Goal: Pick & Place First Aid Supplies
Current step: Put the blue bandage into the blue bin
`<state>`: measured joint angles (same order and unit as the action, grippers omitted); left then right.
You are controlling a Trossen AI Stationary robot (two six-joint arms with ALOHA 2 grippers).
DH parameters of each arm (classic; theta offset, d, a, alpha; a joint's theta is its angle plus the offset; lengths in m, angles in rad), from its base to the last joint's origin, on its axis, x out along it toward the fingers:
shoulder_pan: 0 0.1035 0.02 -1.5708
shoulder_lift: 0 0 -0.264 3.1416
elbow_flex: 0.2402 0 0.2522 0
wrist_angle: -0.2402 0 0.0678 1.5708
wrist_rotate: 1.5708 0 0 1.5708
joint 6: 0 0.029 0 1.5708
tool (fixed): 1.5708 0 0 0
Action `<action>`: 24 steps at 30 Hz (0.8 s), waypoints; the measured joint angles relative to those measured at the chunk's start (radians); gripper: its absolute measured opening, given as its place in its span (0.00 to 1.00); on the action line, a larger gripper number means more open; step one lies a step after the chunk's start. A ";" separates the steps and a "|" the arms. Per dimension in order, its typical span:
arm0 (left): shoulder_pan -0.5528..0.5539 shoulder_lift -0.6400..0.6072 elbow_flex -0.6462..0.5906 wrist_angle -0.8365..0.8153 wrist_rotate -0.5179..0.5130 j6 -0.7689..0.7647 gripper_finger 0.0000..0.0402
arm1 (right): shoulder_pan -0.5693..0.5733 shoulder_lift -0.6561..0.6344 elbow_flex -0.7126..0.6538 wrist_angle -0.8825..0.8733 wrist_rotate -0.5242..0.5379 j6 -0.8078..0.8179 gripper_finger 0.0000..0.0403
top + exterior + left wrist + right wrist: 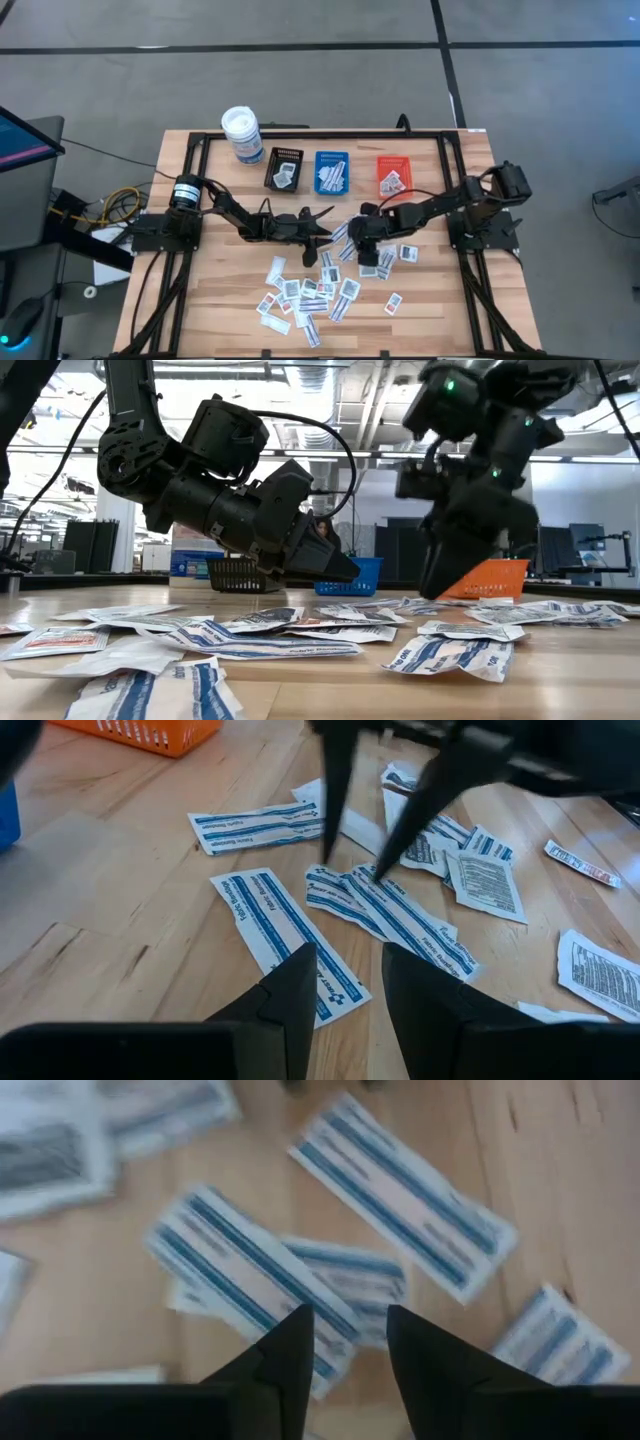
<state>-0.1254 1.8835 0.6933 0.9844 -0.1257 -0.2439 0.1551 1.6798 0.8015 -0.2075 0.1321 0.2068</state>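
The packets are lying scattered over the wooden table, most of them in front of the blue tray; the overhead view alone is showing a few packets already sitting inside the black tray, the blue tray and the orange tray, with a white canister standing left of the black tray. The right gripper is hanging low over the packets just in front of the blue tray; the left wrist view is showing its two fingers spread apart with their tips down at a blue-striped packet, nothing clamped between them; its own wrist view is showing only blurred striped packets beneath. The left gripper is hovering beside it, fingers parted and empty; the low view is showing it tilted above the table.
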 joint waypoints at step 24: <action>0.000 0.000 -0.002 -0.016 0.000 0.002 0.29 | -0.017 -0.031 -0.003 0.014 -0.004 0.032 0.05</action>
<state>-0.1255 1.8835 0.6918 0.9684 -0.1260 -0.2420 0.1379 1.6493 0.7981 -0.1940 0.1284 0.2391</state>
